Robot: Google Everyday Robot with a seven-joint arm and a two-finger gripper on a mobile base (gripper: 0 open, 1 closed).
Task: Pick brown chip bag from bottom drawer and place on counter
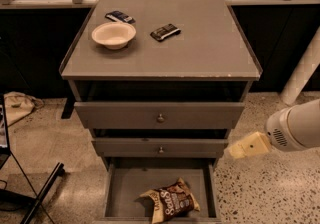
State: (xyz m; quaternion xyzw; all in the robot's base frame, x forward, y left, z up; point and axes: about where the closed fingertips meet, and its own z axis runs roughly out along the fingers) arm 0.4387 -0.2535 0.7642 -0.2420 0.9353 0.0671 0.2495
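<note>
The brown chip bag (pixel 170 204) lies on the floor of the open bottom drawer (pixel 125 188), toward its front right, with white lettering facing up. The counter (pixel 200 43) is the flat grey top of the cabinet. My gripper (pixel 236 150) comes in from the right on a white arm. It hangs at the height of the middle drawer, just right of the cabinet and above the bottom drawer's right wall, apart from the bag. Nothing shows in it.
A cream bowl (pixel 113 34) and two small dark wrapped bars (pixel 165 32) (pixel 120 16) lie on the counter's back left. Two upper drawers with round knobs (pixel 160 117) are partly open. A white post (pixel 302 68) stands at the right. A black stand leg (pixel 42 193) lies at the lower left.
</note>
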